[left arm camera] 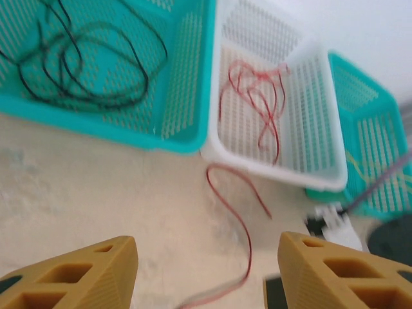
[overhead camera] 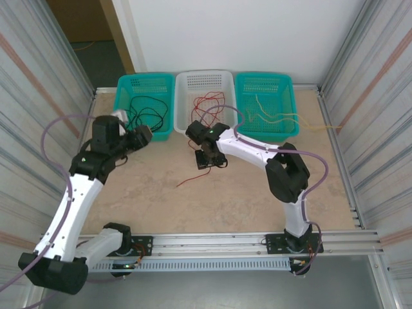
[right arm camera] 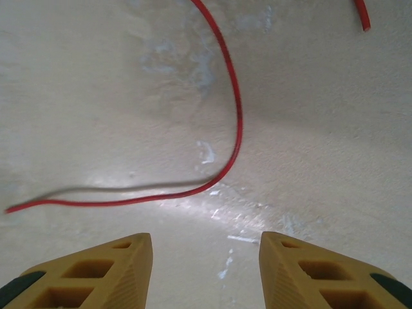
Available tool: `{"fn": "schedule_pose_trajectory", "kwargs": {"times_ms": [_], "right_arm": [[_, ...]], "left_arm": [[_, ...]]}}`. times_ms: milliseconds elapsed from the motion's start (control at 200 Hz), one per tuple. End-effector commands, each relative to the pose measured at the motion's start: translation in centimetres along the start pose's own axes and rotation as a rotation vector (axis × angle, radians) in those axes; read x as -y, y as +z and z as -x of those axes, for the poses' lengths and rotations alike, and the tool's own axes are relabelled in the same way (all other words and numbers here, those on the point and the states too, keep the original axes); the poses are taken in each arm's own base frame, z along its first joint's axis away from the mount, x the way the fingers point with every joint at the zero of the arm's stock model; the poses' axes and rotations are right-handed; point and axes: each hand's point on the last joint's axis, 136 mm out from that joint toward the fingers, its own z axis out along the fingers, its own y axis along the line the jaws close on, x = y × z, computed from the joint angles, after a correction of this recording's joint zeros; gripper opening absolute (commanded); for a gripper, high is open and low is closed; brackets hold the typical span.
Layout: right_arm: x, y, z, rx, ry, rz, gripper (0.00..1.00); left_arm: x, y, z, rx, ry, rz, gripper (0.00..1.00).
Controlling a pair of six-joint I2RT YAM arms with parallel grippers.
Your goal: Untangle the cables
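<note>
One loose red cable [overhead camera: 192,179] lies curved on the table in front of the white basket [overhead camera: 182,96]. My right gripper [overhead camera: 207,162] hovers by its middle, open, and the cable [right arm camera: 235,122] runs just ahead of the empty fingers [right arm camera: 206,270]. My left gripper [overhead camera: 143,136] is by the front of the left teal basket [overhead camera: 122,96], open and empty [left arm camera: 206,273], looking at the same red cable [left arm camera: 248,238]. More red cables [left arm camera: 257,96] sit in the white basket, black cables [left arm camera: 84,64] in the left teal one, and pale yellow cables [overhead camera: 277,117] in the right teal basket [overhead camera: 290,87].
One pale yellow strand [overhead camera: 318,127] hangs over the right basket's side onto the table near the right wall. Corrugated metal walls stand close on both sides. A rail [overhead camera: 225,241] runs along the near edge by the arm bases.
</note>
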Motion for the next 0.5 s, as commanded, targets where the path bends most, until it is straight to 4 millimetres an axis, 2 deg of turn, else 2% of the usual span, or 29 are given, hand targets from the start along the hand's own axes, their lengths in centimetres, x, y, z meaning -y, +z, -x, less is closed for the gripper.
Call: {"fn": "schedule_pose_trajectory", "kwargs": {"times_ms": [0, 220, 496], "right_arm": [[1.4, 0.6, 0.3, -0.008, -0.027, -0.090, 0.46], [1.2, 2.9, 1.1, -0.046, -0.073, -0.074, 0.37], [1.4, 4.9, 2.9, -0.031, -0.030, -0.103, 0.33]], "left_arm": [[0.1, 0.0, -3.5, -0.095, -0.001, -0.014, 0.59], [0.9, 0.1, -6.5, -0.165, 0.007, -0.046, 0.57], [1.0, -0.2, -6.8, -0.169, 0.003, -0.059, 0.56]]}}
